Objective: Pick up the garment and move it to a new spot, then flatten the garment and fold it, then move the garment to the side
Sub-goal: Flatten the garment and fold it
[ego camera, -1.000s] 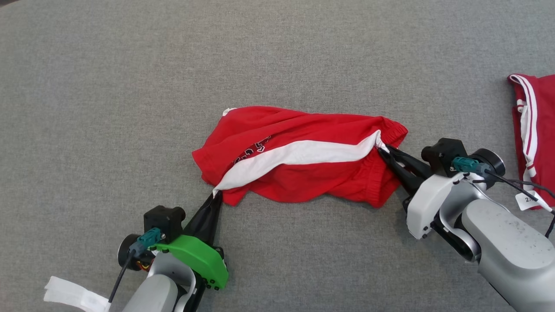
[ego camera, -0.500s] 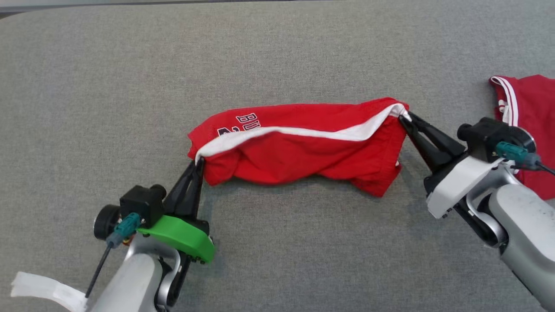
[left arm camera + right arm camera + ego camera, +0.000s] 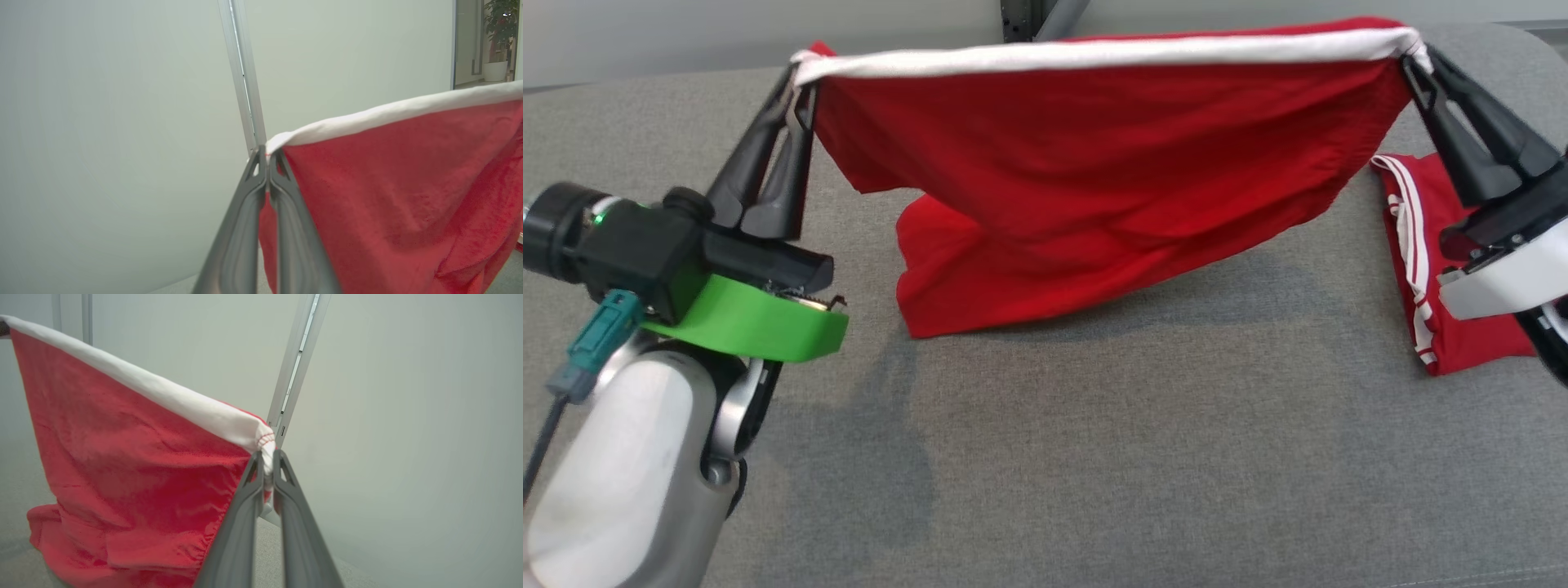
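Two clamped grips: your left gripper (image 3: pixel 796 86), upper left of the frame, pinches one end of the white band of the garment (image 3: pixel 1094 180); your right gripper (image 3: pixel 1410 60), upper right, pinches the other. Red cloth hangs stretched between them, above the gray surface (image 3: pixel 1094 441).

I count two red garments: one hanging garment (image 3: pixel 1094 163) with a single white band along its top edge, and one second garment (image 3: pixel 1450 339) lying on the worktop (image 3: pixel 1094 457). There is one grey worktop. I have two claws on my screens, the left claw (image 3: pixel 796 82) and the right claw (image 3: pixel 1413 53), each with two dark fingers pinched on the hanging garment. The left wrist view adds one potted plant (image 3: pixel 496 36).
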### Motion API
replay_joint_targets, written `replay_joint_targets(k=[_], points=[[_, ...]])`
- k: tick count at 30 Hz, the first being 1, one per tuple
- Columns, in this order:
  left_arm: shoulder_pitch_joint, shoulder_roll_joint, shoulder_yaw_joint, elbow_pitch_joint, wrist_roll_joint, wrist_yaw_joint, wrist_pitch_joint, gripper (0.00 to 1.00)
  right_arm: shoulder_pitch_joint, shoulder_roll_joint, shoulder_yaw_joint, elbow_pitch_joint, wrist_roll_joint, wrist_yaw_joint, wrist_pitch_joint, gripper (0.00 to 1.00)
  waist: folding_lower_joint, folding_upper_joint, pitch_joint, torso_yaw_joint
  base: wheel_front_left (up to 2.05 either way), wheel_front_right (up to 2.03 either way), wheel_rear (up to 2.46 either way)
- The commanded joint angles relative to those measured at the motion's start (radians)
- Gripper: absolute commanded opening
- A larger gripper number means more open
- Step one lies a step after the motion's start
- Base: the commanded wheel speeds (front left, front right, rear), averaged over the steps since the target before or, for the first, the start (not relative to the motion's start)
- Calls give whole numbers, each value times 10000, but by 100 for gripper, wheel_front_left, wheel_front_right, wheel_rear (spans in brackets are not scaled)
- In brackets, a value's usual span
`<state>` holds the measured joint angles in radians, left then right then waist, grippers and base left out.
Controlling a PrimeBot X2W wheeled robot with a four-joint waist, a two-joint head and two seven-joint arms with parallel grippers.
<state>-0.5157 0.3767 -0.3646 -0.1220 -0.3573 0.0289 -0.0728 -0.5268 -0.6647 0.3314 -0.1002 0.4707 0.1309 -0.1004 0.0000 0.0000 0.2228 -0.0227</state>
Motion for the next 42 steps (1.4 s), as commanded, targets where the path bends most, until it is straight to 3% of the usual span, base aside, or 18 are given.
replay_joint_targets(k=[1,12,19,24,29,36,42], points=[[-270,138,120,-295,143,114,35,0,94,-15,-327,-271,-135,-7,138,0,0,0,-216,-196,0,0,0],[-615,210,226,-1426,103,419,597,0,770,574,-1805,-1374,-301,-8,1016,0,0,0,-355,-437,0,0,0],[-1817,-151,86,-846,-200,56,693,0,-364,1050,-1862,-878,190,-8,1050,0,0,0,321,-394,0,0,0],[-3841,-566,-125,603,-147,-421,688,0,-2456,899,-1166,274,693,-10,835,0,0,0,1047,-296,0,0,0],[-6273,-1097,-87,2911,-49,-791,189,0,-5063,1076,-454,2027,1025,-10,275,0,0,0,1704,-197,0,0,0],[-8851,-1450,75,6702,124,-991,-892,0,-8004,2468,345,5480,993,-7,-950,0,0,0,2038,-353,0,0,0],[-9510,-1922,233,9360,-317,-1133,-1306,0,-9038,3542,1207,7954,1006,-7,-1504,0,0,0,2223,-342,0,0,0]])
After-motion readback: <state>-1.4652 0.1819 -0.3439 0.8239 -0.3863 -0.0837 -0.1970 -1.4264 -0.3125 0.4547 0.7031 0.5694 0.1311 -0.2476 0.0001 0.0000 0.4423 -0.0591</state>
